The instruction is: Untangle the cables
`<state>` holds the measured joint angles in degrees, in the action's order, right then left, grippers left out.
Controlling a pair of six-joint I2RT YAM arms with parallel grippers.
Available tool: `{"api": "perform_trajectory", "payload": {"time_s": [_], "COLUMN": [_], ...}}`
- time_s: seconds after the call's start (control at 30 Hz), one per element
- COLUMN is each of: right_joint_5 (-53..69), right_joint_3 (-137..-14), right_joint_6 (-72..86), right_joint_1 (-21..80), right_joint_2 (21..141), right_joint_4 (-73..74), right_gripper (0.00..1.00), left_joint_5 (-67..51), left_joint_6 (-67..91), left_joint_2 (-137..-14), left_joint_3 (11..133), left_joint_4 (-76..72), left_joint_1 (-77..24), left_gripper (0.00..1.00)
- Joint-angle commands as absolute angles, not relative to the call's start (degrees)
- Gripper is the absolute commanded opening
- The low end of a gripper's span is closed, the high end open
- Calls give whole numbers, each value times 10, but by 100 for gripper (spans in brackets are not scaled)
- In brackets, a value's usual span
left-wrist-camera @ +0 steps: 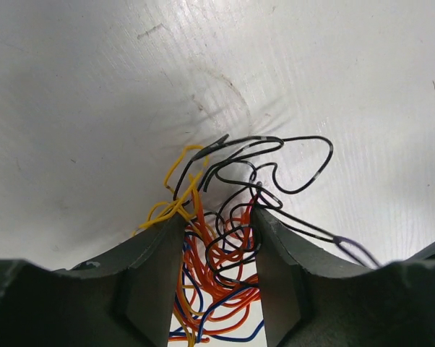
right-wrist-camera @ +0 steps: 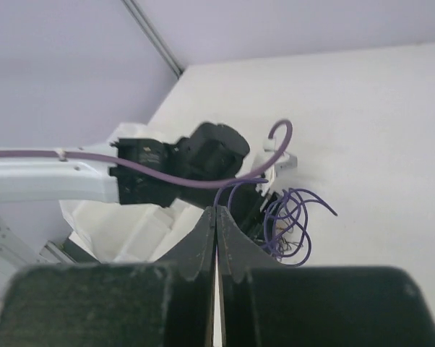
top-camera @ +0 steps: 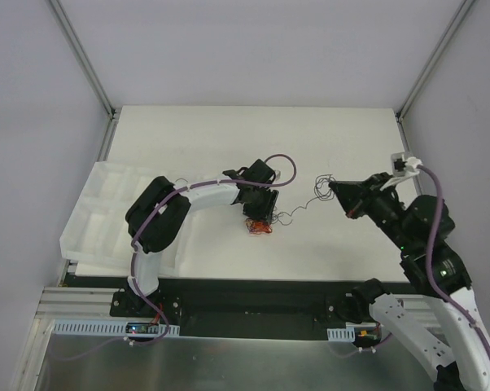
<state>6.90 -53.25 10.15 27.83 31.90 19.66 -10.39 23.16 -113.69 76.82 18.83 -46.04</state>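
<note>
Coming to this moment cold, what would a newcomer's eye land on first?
The bright orange, yellow and black cable knot in the middle of the white table, with the left gripper straddling it, jaws apart on either side. Next, the right gripper, jaws shut, seemingly pinching the black wire loops that lie off to the knot's right.

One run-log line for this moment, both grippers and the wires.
left gripper: open, jaws straddling wire knot | right gripper: shut on black wire | state: tangled
</note>
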Motion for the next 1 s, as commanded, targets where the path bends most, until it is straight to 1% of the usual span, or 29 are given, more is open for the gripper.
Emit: {"api": "perform_trajectory", "payload": {"time_s": [0.0, 0.07, 0.17, 0.3, 0.37, 0.43, 0.5, 0.6, 0.73, 0.8, 0.97], "right_joint_5": [25, 9, -30, -39, -46, -56, -61, -68, -61, -66, -63], "right_joint_3": [-616, -637, -675, -760, -810, -835, -836, -800, -688, -619, -450], "right_joint_6": [84, 76, 61, 41, 26, 16, 10, 8, 42, 68, 105], "right_joint_1": [276, 275, 275, 275, 275, 276, 276, 276, 275, 276, 276], "right_joint_2": [311, 315, 299, 294, 296, 293, 287, 283, 281, 279, 306], "right_joint_4": [264, 281, 289, 306, 320, 326, 327, 330, 337, 337, 303], "right_gripper": [1, 1, 1, 1, 1, 1, 1, 1, 1, 6, 40], "left_joint_5": [-87, -86, -77, -86, -77, -78, -83, -89, -114, -120, -123], "left_joint_6": [222, 218, 207, 206, 214, 221, 227, 224, 221, 219, 211], "left_joint_2": [-1160, -1144, -1135, -1153, -1157, -1143, -1121, -1083, -1022, -987, -918], "left_joint_3": [723, 712, 715, 720, 709, 689, 669, 661, 663, 662, 663], "left_joint_4": [191, 176, 172, 171, 158, 135, 113, 102, 102, 103, 113], "left_joint_1": [-458, -458, -456, -452, -451, -451, -452, -451, -451, -452, -451], "left_gripper": [44, 45, 45, 44, 43, 43, 43, 47, 57, 60, 64]}}
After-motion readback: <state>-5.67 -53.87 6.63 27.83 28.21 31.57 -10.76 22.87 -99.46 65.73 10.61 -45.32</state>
